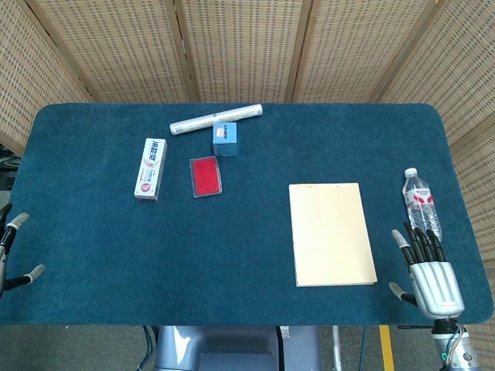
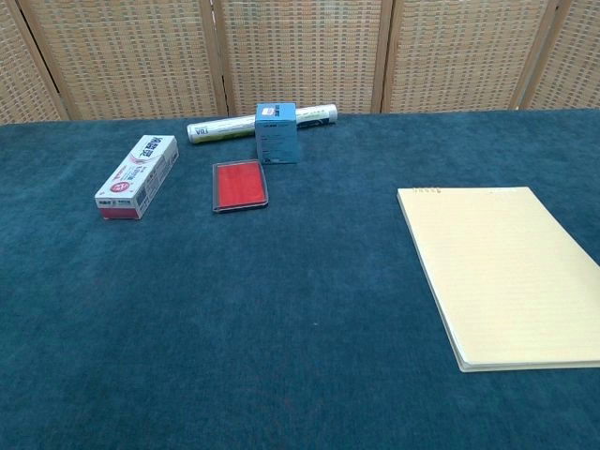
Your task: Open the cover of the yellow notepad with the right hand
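**A:** Yellow notepad (image 1: 331, 233) is lying flat and closed on the right half of the surface (image 1: 232, 263), binding edge facing away from the robot. Cover isn't lifted at any corner in either view. Judging by that, the task isn't started.

**B:** Right hand?

**A:** Right hand (image 1: 427, 272) is sitting at the near right edge of the surface, just beside the notepad's near right corner but apart from it. Fingers (image 1: 418, 241) are extended and spread, gripping nothing. Chest view isn't showing the hand at all.

**B:** Left?

**A:** Left hand (image 1: 14, 251) is barely peeking in at the far left edge. Two fingertips are showing apart, nothing between them, so I'm reading it as released. Well away from the notepad.

**B:** What's left then?

**A:** Everything, I'm thinking: reach over, catch a cover edge, fold it back.

**B:** Surface and room?

**A:** Dark blue felt-like cloth is covering the surface. Water bottle (image 1: 421, 202) is lying right of the notepad, just ahead of the right hand. Toothpaste box (image 2: 138, 175), red flat case (image 2: 240, 185), small blue box (image 2: 277, 132) and a white roll (image 2: 246, 125) are grouped at the far left-centre. Woven wicker screens (image 2: 300, 52) with wooden frames are standing behind.
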Robot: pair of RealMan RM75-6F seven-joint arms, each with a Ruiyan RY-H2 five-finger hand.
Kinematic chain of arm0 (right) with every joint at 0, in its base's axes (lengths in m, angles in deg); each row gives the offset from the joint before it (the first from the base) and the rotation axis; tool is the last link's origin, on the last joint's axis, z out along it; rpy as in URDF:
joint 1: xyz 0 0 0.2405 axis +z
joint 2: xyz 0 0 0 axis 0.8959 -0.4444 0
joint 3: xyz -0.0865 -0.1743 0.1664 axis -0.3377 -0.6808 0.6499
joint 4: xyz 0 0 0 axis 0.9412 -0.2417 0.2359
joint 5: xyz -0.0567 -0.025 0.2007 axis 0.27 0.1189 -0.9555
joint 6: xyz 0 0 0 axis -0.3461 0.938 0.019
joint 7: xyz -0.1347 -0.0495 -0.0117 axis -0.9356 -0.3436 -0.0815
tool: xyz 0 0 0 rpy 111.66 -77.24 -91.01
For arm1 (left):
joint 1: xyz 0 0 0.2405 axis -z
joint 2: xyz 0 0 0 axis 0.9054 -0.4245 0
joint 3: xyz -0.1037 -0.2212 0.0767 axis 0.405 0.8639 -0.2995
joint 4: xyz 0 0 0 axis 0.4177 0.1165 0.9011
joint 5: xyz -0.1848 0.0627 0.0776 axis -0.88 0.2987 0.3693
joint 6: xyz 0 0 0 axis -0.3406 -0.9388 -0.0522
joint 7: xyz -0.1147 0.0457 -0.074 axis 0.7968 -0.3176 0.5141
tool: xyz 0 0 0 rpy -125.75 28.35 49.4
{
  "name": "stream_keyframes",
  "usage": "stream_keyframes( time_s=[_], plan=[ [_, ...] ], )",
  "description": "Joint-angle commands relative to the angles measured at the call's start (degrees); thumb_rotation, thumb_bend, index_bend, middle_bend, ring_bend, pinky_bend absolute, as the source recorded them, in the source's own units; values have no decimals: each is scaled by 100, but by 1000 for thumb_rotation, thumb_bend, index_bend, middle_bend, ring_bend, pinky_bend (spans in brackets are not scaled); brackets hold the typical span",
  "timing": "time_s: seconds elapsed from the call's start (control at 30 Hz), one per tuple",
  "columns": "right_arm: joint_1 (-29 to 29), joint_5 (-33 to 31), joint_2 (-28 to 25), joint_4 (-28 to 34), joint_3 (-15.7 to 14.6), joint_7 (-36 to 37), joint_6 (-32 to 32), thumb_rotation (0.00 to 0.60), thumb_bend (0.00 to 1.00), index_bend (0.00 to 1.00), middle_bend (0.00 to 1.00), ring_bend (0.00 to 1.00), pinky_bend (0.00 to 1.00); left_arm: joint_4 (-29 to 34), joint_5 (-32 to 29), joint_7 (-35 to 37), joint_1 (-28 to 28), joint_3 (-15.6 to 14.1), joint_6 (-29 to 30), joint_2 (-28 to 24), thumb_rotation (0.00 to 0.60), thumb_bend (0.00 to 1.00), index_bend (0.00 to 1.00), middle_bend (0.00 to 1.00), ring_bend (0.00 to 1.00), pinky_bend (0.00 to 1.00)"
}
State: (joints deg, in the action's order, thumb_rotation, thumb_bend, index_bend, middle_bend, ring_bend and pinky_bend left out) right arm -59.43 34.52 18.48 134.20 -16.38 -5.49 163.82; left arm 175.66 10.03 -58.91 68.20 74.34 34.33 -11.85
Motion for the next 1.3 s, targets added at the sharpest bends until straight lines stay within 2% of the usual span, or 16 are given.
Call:
stream_keyframes(
  time_s=[0.03, 0.23, 0.4, 0.63, 0.7, 0.77, 0.93, 1.3],
  plan=[
    [0, 4, -9, 0, -4, 15, -2, 600, 0, 0, 0, 0, 0, 13, -4, 23, -12, -4, 7, -18, 600, 0, 0, 0, 0, 0],
    [35, 36, -13, -24, -52, 14, -101, 600, 0, 0, 0, 0, 0, 57, -45, 64, -15, -7, -39, -73, 600, 0, 0, 0, 0, 0],
    [360, 486, 31, -407, -211, -8, -534, 600, 0, 0, 0, 0, 0, 104, -50, 131, -38, -14, -34, -143, 600, 0, 0, 0, 0, 0],
    [1041, 1217, 312, -1287, -423, 908, -1145, 600, 0, 0, 0, 0, 0, 159, -9, 183, -57, -27, -13, -203, 600, 0, 0, 0, 0, 0],
    [1174, 1336, 451, -1535, -440, 995, -1220, 600, 46, 14, 4, 0, 0, 160, -1, 190, -60, -28, -9, -208, 600, 0, 0, 0, 0, 0],
    [1273, 1426, 630, -1779, -407, 985, -1205, 600, 185, 39, 22, 0, 0, 161, -7, 196, -59, -25, -13, -210, 600, 0, 0, 0, 0, 0],
    [1403, 1478, 942, -2188, -409, 937, -1258, 600, 382, 46, 33, 0, 0, 154, -58, 219, -49, -5, -45, -218, 600, 0, 0, 0, 0, 0],
    [1359, 1464, 1174, -2696, -674, 931, -1252, 600, 402, 46, 33, 0, 0, 161, -79, 264, -29, -19, -130, -251, 600, 0, 0, 0, 0, 0]
  ],
)
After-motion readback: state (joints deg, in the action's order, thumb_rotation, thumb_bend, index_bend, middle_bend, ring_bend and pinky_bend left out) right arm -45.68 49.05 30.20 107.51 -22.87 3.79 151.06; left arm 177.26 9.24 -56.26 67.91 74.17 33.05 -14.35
